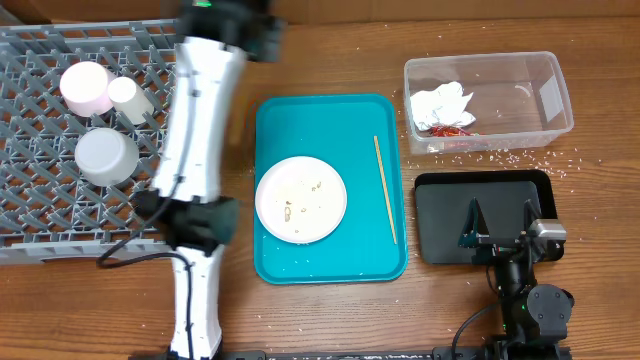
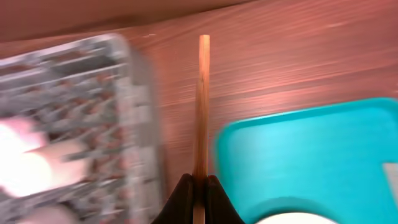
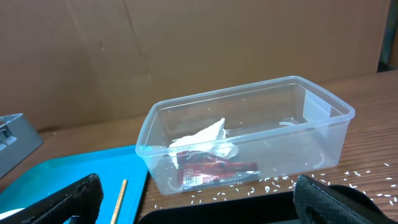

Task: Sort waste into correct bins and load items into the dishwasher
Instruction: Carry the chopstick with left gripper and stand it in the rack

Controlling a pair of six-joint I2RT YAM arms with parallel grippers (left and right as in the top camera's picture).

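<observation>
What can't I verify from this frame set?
Overhead: the left gripper and its chopstick are hidden under the arm at the top edge.
Left wrist: motion blur smears the dish rack contents.
Overhead: crumbs on the plate are too small to identify.
Right wrist: the black tray is cut off by the bottom edge.

Lab-style robot test bench is indicated. A plain brown cardboard backdrop (image 3: 186, 50) is seen beyond the right gripper (image 3: 202, 200), a black tray beneath it, and a white-and-black jointed robot arm (image 1: 200, 130) well to its left.
</observation>
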